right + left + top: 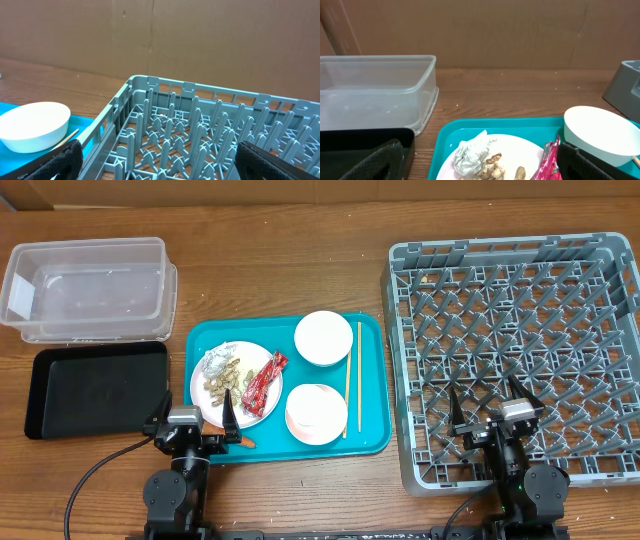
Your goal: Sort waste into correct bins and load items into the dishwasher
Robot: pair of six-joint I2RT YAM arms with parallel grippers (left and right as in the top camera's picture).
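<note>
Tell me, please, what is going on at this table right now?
Neither robot arm holds anything yet. The left claw hangs open at the near edge of the round white plate, which carries crumpled silver foil, tan peanut shells and a red snack wrapper on the teal plastic tray. The right claw hangs open over the grey plastic dish rack. The clear plastic tub and flat black tray hold no waste.
</note>
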